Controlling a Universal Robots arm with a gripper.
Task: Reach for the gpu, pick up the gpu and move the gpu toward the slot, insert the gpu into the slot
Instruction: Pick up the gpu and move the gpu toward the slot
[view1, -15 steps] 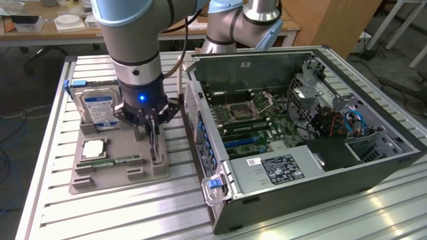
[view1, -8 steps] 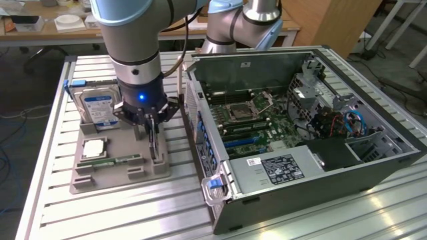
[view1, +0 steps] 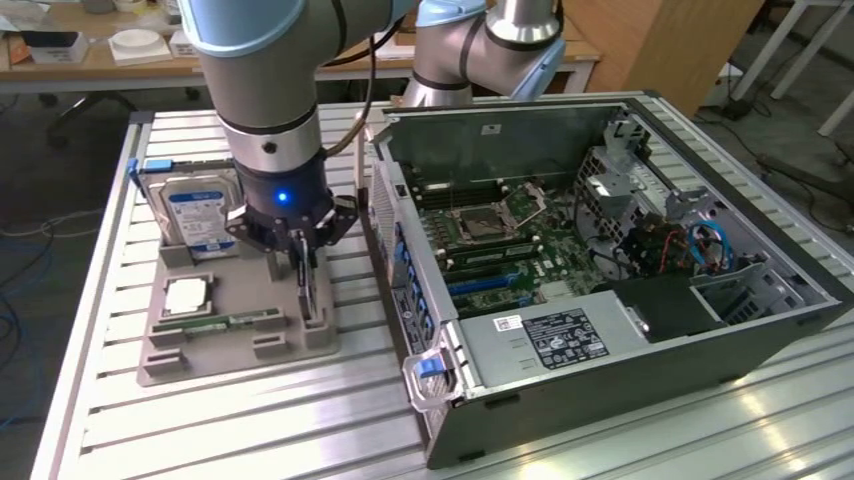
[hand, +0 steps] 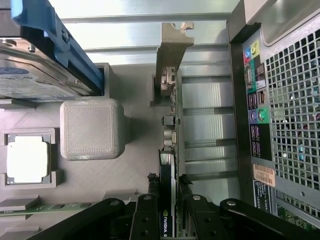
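Gripper (view1: 302, 262) (hand: 167, 181) was clamped on the gpu (hand: 169, 122), one finger each side of the card's upper edge. Gpu stood upright on edge in a groove of the grey holder tray (view1: 234, 352), silver bracket at one end. Same tray held hard drive (view1: 198, 212) w/ blue label, processor (view1: 184, 297) & memory stick (view1: 230, 322). At exterior view's right, open PC case (view1: 627, 345) lay on slatted table (view1: 267, 430); the slot (view1: 483, 285), a blue strip on the green motherboard (view1: 534, 240), sat well apart from gpu.

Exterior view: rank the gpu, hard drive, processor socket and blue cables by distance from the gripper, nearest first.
1. gpu, in the gripper.
2. hard drive, exterior view's left.
3. processor socket, inside the case.
4. blue cables, exterior view's far right.
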